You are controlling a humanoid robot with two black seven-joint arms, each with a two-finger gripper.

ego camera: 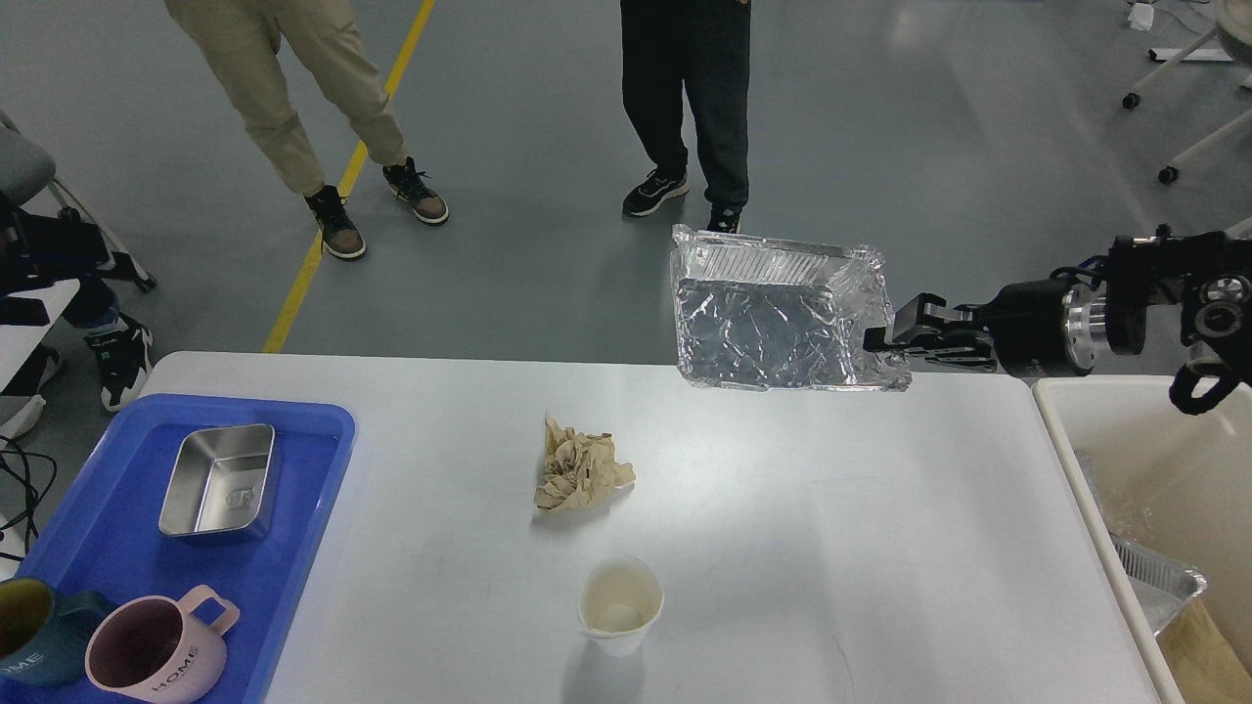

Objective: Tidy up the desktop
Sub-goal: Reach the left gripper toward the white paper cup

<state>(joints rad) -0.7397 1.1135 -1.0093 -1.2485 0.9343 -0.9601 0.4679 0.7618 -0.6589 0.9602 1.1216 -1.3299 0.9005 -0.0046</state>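
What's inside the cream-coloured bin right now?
In the cream-coloured bin at the desktop's right edge: a crumpled foil tray, clear plastic wrap and brown paper. Anything beneath them, or beyond the frame edge, is hidden.

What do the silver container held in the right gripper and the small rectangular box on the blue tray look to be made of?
The crinkled silver container held by the right gripper looks like thin aluminium foil: creased, shiny walls and a bent rim. The small rectangular box on the blue tray looks like rigid brushed steel: smooth walls, rounded corners, an even soft sheen.
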